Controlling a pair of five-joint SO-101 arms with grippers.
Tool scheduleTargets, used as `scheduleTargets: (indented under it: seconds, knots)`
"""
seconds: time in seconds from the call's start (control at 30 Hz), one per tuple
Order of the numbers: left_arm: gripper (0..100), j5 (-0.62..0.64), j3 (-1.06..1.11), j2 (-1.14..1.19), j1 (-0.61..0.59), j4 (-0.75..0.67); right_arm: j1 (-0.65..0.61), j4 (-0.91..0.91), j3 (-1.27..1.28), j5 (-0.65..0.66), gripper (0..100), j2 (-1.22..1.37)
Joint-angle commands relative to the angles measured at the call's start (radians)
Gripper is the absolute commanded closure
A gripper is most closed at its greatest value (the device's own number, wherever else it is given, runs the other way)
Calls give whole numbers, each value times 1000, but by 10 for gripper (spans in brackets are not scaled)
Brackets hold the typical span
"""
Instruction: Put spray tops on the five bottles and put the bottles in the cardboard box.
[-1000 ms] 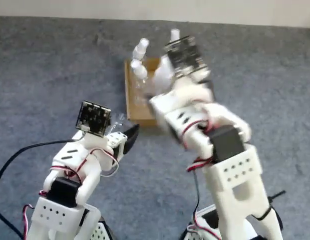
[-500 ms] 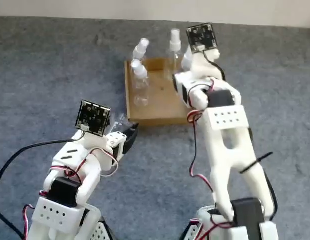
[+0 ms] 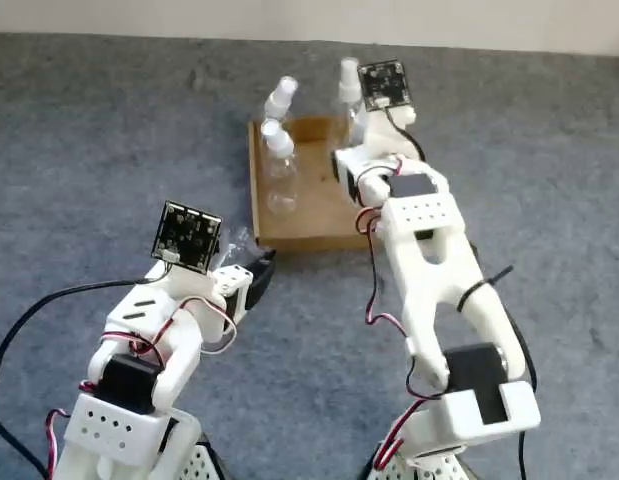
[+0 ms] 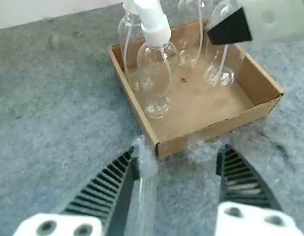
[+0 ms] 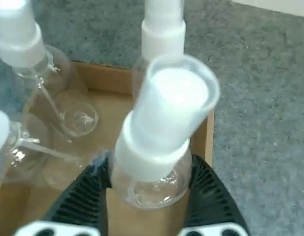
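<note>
From above, on the grey carpeted counter (image 3: 109, 120): a shallow brown cardboard box (image 3: 309, 215), clear plastic bottles with white spray tops (image 3: 279, 165) upright inside, right arm stretched over it. Through the left wrist: left pincer (image 4: 179, 152) holding a clear bottle, just before the box's near corner, likely out of the other arm's way. Through the right wrist: right pincer (image 5: 149, 169) clenched on another capped clear bottle (image 5: 152, 147), upright over the box, presumably for setting down.

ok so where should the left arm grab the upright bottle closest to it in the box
Take the bottle by its round clear body, probably just under the shoulder and above the low wall of the cardboard box. Come from the left arm's side, fingers straddling it: it stands upright, and another bottle crowds it from behind.
</note>
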Motion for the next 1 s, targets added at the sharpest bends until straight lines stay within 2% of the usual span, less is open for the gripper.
scheduleTargets:
  seconds: [0.0,0.2,0.97]
  knots:
    - [797,-8,-7,-5,15,-28,-22,-58,-13,-23,995,2]
    - [797,-9,-7,-5,15,-28,-30,-122,-13,-64,995,42]
    - [797,-9,-7,-5,15,-28,-30,-209,-5,-60,995,102]
